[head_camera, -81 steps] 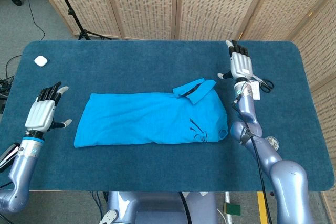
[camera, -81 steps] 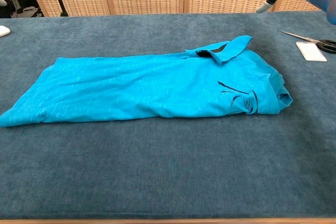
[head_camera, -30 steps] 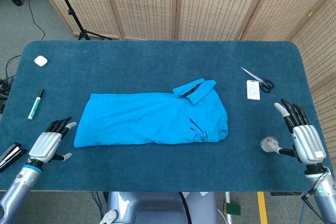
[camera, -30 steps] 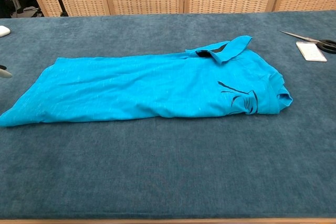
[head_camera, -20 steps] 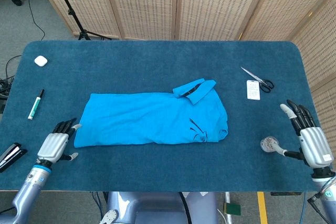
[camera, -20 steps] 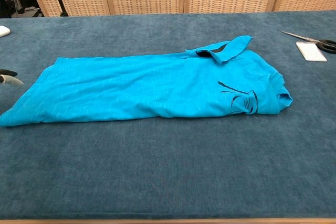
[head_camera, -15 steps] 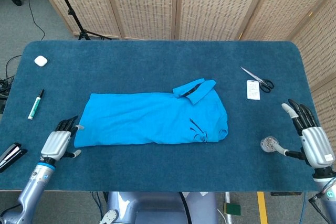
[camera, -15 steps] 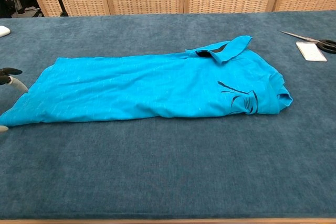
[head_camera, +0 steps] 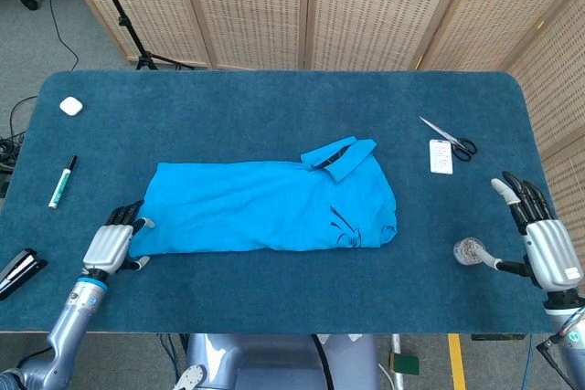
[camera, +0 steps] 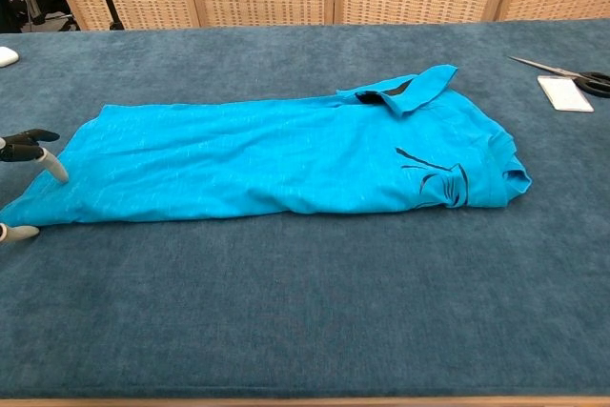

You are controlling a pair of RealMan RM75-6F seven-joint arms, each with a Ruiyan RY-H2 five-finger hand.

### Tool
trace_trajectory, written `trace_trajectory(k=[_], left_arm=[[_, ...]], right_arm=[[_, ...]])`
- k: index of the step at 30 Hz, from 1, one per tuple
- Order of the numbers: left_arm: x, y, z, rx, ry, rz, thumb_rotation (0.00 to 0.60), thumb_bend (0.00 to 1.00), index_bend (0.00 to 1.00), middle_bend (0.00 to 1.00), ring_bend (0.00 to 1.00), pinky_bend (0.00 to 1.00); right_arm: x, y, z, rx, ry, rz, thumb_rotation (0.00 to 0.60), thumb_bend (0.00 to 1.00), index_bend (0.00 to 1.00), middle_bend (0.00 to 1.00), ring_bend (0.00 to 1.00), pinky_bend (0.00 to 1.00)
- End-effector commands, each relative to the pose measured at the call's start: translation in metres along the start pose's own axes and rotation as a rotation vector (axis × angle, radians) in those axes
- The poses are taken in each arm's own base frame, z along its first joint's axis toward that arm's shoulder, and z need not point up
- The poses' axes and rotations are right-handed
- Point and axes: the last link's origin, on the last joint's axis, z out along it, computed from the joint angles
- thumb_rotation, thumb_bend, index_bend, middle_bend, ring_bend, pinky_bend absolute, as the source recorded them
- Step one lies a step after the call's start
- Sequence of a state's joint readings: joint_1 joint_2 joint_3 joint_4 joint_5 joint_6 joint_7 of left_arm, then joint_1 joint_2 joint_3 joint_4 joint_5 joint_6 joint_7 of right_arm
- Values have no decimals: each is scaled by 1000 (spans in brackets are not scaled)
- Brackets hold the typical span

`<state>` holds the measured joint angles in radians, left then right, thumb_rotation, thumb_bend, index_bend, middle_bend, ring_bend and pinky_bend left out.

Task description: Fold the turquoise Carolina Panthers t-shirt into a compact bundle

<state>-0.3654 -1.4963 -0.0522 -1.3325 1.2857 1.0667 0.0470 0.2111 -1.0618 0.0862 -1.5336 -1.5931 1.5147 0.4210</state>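
Observation:
The turquoise t-shirt (head_camera: 265,206) lies folded into a long flat strip across the middle of the blue table (head_camera: 274,116), collar and black logo at its right end; the chest view shows it too (camera: 267,164). My left hand (head_camera: 111,242) sits at the shirt's lower left corner, fingers apart, its tips at the cloth edge; only its fingertips (camera: 50,161) enter the chest view. Whether they touch the cloth is unclear. My right hand (head_camera: 541,242) hovers open near the table's right front edge, far from the shirt.
Scissors (head_camera: 448,137) and a white card (head_camera: 441,156) lie at the right. A small silvery object (head_camera: 468,250) rests by my right hand. A marker (head_camera: 62,180), a white case (head_camera: 70,106) and a black item (head_camera: 18,271) sit at the left.
My left hand has come down and rightward to the shirt's left corner. My right hand earlier swung from the far right down to the front right and has now stopped.

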Motion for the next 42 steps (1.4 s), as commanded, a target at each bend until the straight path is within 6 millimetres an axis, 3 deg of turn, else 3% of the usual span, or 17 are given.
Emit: trace_trajectory(k=[1, 16, 32, 42], left_arm=[[-2, 1, -1, -4, 2, 3, 600, 293, 390, 0, 0, 0], [-6, -6, -7, 1, 3, 31, 600, 416, 684, 0, 0, 0], [0, -16, -10, -6, 29, 92, 600, 515, 763, 0, 0, 0], [28, -54, -24, -21, 56, 319, 600, 527, 770, 0, 0, 0]], right_arm=[[1, 0, 0, -1, 4, 2, 600, 0, 0, 0, 0, 0], [2, 1, 1, 2, 30, 25, 600, 0, 0, 0, 0, 0], [0, 2, 2, 0, 24, 18, 600, 0, 0, 0, 0, 0], [0, 2, 2, -2, 24, 16, 600, 0, 0, 0, 0, 0]])
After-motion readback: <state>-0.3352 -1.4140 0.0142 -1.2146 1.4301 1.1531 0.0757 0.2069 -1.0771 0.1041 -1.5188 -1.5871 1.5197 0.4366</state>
